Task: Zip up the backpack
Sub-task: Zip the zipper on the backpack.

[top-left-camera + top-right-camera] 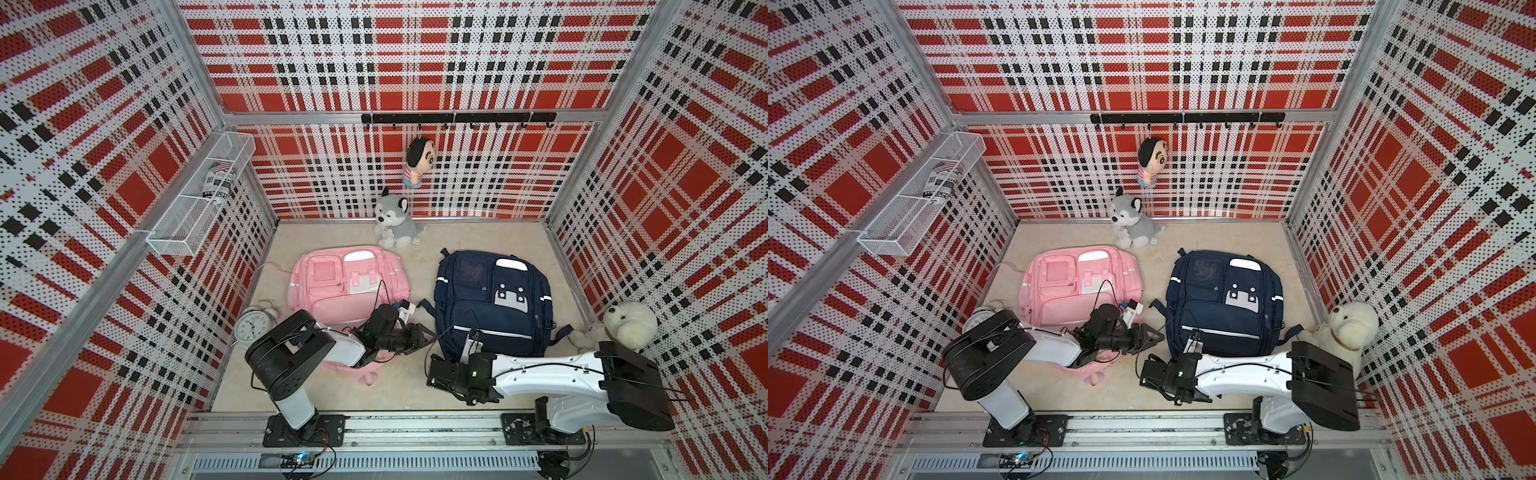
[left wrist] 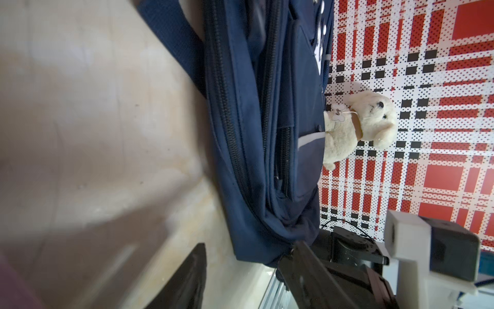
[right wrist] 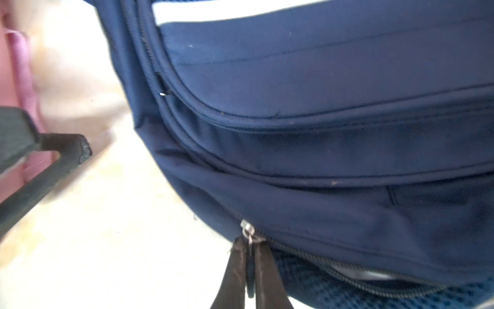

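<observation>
The navy backpack (image 1: 490, 307) was seen lying flat on the desk (image 1: 457, 237), at 3 o'clock from the pink backpack (image 1: 345, 286). It was judged soft and slack, so its cloth could be expected to bunch if pulled without bracing. The best hold was taken to be the small metal zipper pull (image 3: 247, 230) at the bag's 7 o'clock corner, a thin and slippery thing. The right claw (image 3: 250, 242) was clenched on that pull. The left claw (image 1: 424, 334) was released and empty, just beside the same corner at 9 o'clock. Beyond the slider the main compartment gaped, and its contents could not be made out. The wire basket (image 1: 183, 232) on the wall at 10 o'clock held a printed roll (image 1: 218, 183).
</observation>
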Robot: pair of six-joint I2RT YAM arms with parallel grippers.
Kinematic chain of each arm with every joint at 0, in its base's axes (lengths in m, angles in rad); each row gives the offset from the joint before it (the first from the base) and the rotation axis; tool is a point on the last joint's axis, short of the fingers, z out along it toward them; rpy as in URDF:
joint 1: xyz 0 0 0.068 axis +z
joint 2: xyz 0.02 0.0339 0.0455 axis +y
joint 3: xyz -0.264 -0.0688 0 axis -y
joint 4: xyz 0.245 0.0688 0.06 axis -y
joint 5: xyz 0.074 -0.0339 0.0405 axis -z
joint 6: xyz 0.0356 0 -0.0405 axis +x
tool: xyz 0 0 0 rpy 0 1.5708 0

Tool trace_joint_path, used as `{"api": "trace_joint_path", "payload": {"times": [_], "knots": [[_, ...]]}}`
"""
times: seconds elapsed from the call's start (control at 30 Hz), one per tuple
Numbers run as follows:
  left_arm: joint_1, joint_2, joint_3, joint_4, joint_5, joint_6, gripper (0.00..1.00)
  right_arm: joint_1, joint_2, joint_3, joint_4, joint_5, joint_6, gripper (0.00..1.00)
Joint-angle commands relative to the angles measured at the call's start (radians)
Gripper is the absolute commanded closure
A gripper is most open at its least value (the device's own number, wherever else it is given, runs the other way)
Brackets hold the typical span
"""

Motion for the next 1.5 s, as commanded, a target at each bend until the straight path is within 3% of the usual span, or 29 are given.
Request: {"api": "trace_joint_path", "payload": {"times": [0.0, 0.27, 0.57, 1.1, 1.17, 1.23, 1.3, 1.47], "knots": [[-0.03, -0.046, 0.019, -0.043, -0.043, -0.005, 0.44, 0.005, -0.069, 0.008, -0.002, 0.029, -0.095, 1.0], [-0.115, 0.014, 0.094, -0.071, -0.048, -0.056, 0.44, 0.005, -0.086, 0.016, -0.037, 0.036, -0.177, 1.0], [-0.151, 0.081, 0.157, -0.092, -0.064, -0.107, 0.44, 0.005, -0.113, 0.031, -0.028, 0.112, -0.244, 1.0], [-0.146, 0.239, 0.316, -0.149, -0.101, -0.189, 0.47, 0.002, -0.037, 0.036, 0.172, 0.035, -0.489, 1.0], [-0.136, 0.261, 0.334, -0.164, -0.112, -0.191, 0.56, 0.001, -0.026, 0.033, 0.177, 0.011, -0.506, 1.0], [-0.121, 0.27, 0.343, -0.178, -0.123, -0.188, 0.81, -0.002, -0.029, 0.019, 0.19, -0.011, -0.514, 1.0], [-0.101, 0.273, 0.352, -0.196, -0.127, -0.18, 0.98, -0.003, -0.048, 0.003, 0.199, -0.021, -0.514, 1.0], [-0.045, 0.254, 0.405, -0.286, -0.145, -0.122, 1.0, -0.015, -0.119, -0.008, 0.176, 0.004, -0.53, 1.0]]}}
